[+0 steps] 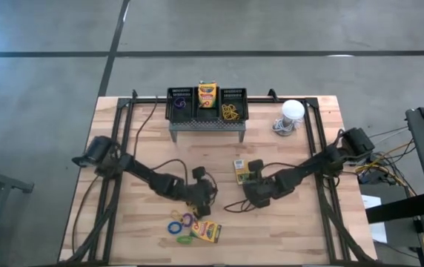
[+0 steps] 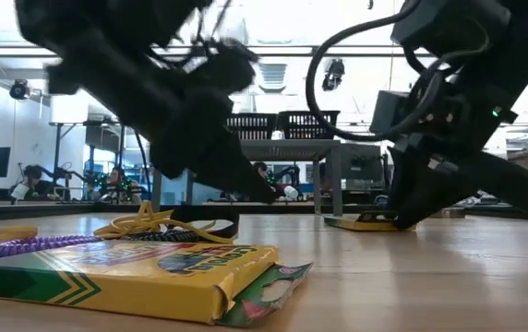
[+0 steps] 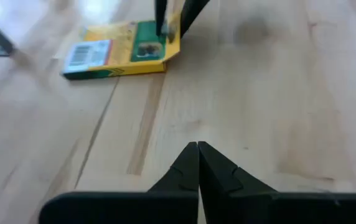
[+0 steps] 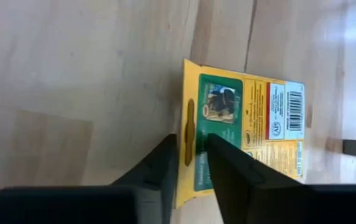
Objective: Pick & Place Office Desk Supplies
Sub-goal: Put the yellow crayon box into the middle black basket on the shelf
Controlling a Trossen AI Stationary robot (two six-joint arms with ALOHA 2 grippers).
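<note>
While the crayon box (image 4: 240,134) lies flat mid-table, my right end effector (image 4: 191,163) pinches its edge; light, stiff card, so I judge that thin edge slippery. Left end effector (image 3: 198,163) hovers closed.

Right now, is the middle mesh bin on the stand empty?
No, in the high view a crayon box stands in the middle mesh bin on the grey stand.

Left gripper (image 3: 198,149) with jaws together; right gripper (image 4: 193,149) low, jaws narrowed.
</note>
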